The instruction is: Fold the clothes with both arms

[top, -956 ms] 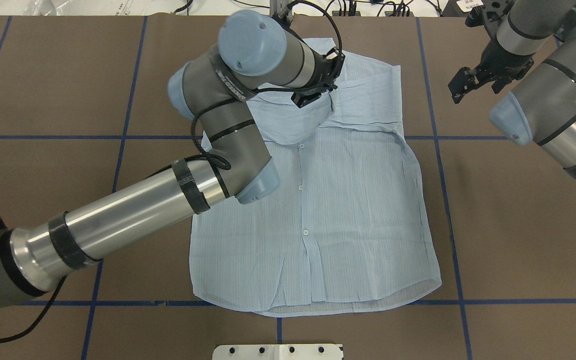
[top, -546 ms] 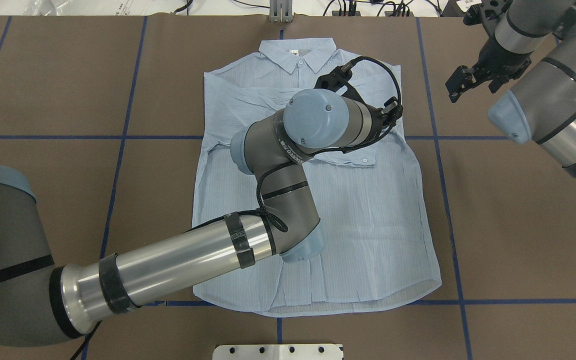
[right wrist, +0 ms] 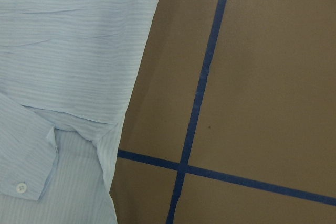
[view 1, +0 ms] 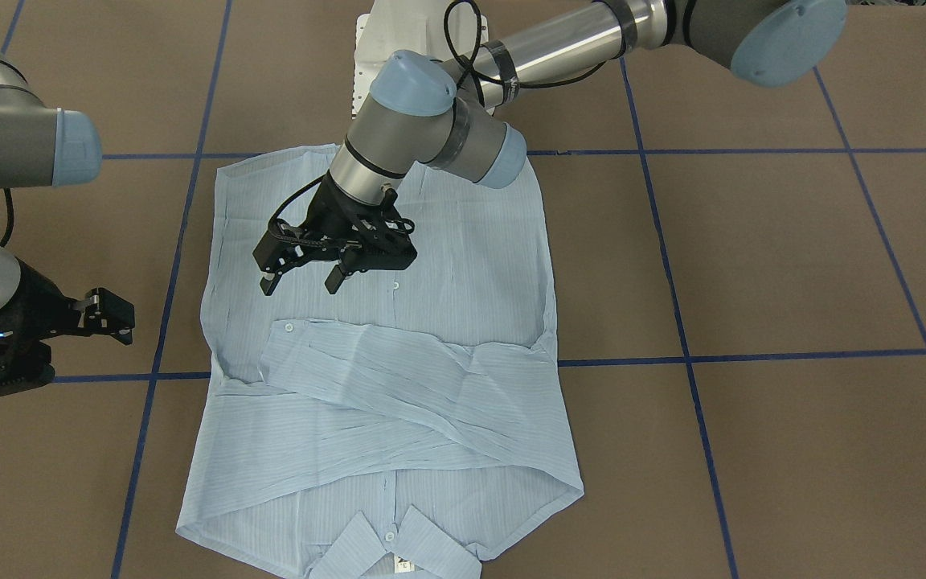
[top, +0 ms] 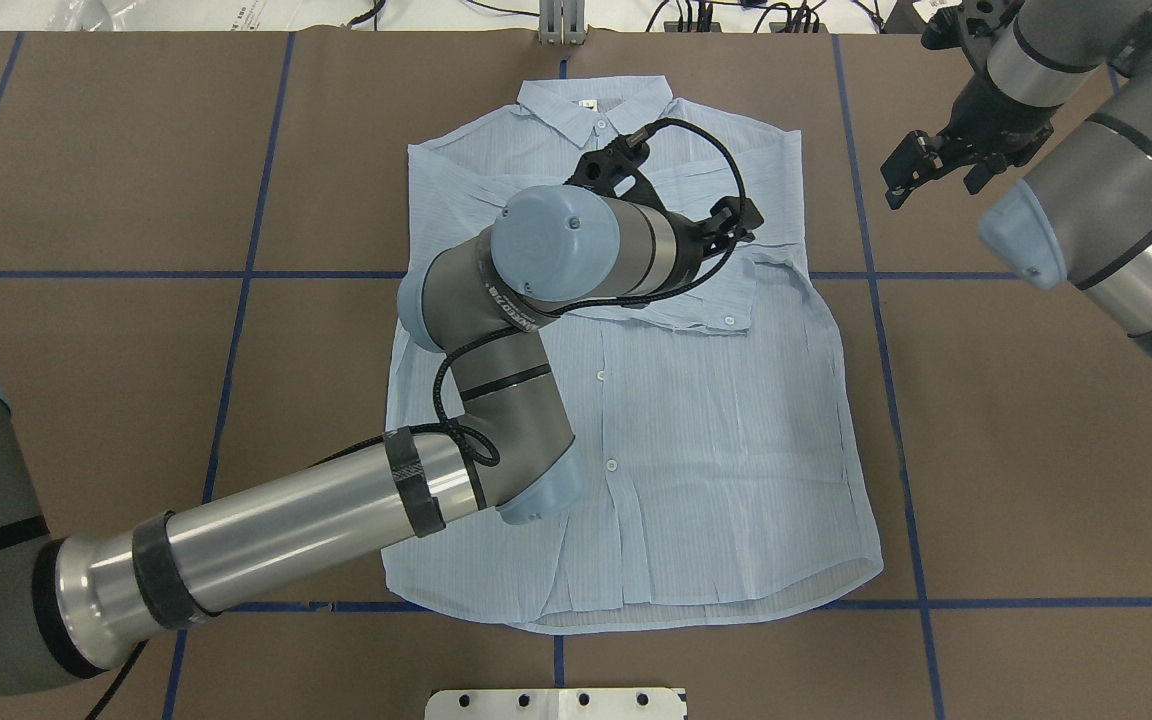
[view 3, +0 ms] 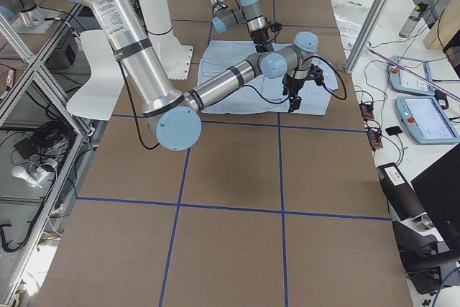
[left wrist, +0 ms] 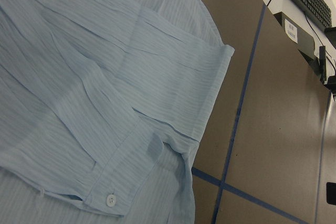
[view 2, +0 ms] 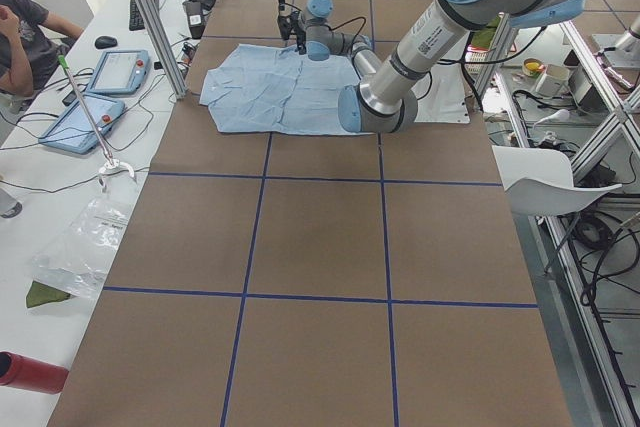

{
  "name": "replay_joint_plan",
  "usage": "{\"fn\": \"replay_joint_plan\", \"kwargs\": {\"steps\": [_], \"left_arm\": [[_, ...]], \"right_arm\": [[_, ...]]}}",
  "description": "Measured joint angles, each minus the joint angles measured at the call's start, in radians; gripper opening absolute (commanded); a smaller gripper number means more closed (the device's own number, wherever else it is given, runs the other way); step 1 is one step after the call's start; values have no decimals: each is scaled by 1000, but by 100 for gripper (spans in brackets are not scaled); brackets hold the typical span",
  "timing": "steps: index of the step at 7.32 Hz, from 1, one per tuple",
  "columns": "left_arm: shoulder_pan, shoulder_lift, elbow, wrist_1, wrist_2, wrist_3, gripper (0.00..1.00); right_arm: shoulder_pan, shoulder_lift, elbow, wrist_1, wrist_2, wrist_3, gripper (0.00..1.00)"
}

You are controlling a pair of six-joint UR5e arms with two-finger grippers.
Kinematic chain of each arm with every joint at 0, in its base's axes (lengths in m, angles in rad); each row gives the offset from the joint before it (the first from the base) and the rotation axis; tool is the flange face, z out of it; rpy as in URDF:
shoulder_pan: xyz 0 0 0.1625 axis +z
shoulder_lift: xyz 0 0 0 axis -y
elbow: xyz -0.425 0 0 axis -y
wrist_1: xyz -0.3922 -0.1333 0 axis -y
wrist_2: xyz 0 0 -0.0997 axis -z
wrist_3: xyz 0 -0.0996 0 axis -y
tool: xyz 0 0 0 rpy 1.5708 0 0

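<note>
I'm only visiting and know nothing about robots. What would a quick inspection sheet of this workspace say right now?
Surface: brown table marked with a blue tape grid.
Job's things: pale blue shirt lying flat, buttons up, both sleeves folded across the chest, collar at the far edge.
Clutter: nothing seen on the table besides the shirt.
Grippers: left gripper open and empty, over the shirt; right gripper open and empty, off the shirt's side over bare table.
Cables: black cable looped around the left arm, clear of the cloth.
Surroundings: side desk with two tablet-like controllers, a seated person, a plastic bag.
</note>
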Motion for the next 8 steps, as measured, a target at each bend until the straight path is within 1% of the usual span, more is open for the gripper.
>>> {"fn": "replay_joint_plan", "kwargs": {"steps": [1, 2, 3, 4, 5, 6, 7, 8], "left_arm": [[-15, 41, -46, 23, -24, 20, 99], [-28, 98, -123, 85, -45, 58, 99], [-34, 173, -232, 178, -57, 109, 99], [-37, 267, -366, 277, -62, 168, 98], [-39, 359, -493, 354, -63, 216, 98], [-40, 430, -592, 402, -64, 246, 98], [-40, 475, -654, 427, -64, 260, 98], [-39, 495, -685, 441, -64, 265, 98]], "right_arm": [[-4, -8, 20, 4, 5, 40, 100], [-19, -34, 53, 31, 6, 96, 100], [-50, -83, 89, 107, 0, 187, 100], [-98, -144, 119, 224, -28, 303, 100], [-164, -207, 147, 336, -80, 413, 100], [-234, -263, 186, 408, -136, 503, 100], [-309, -327, 250, 439, -187, 573, 100], [-378, -390, 313, 450, -227, 619, 100]]}}
